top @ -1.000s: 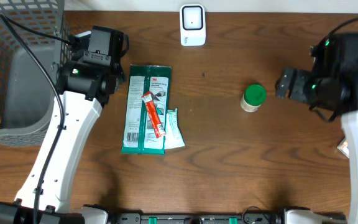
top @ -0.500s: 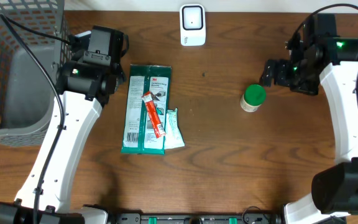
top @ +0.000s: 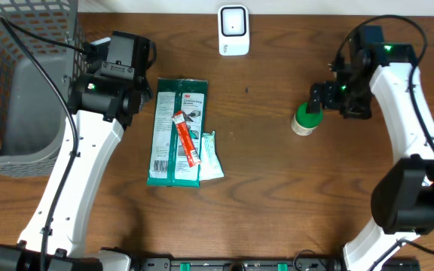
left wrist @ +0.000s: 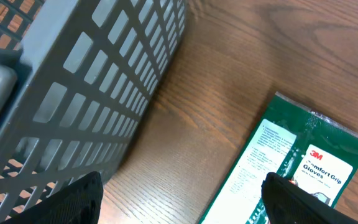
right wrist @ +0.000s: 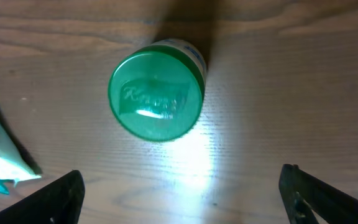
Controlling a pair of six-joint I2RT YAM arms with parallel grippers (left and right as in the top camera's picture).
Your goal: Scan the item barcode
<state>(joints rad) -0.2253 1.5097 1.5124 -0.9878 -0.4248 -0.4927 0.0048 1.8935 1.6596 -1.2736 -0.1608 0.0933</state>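
Note:
A small jar with a green lid [top: 306,118] stands upright on the wooden table, right of centre. My right gripper [top: 321,98] hovers open just beside and above it. In the right wrist view the green lid [right wrist: 157,89] lies ahead of the spread fingertips [right wrist: 61,200], not between them. The white barcode scanner [top: 233,30] sits at the table's back edge. My left gripper [left wrist: 182,208] is open and empty over bare wood, between the basket and the green glove pack [left wrist: 291,168].
A green 3M glove pack [top: 176,132] lies left of centre, with a red stick packet [top: 187,138] on it and a pale teal sachet [top: 211,156] at its right edge. A grey plastic basket [top: 21,83] fills the far left.
My right arm has swung in from the right edge toward the green-lidded jar and now hangs by it. The left arm and the items have not moved.

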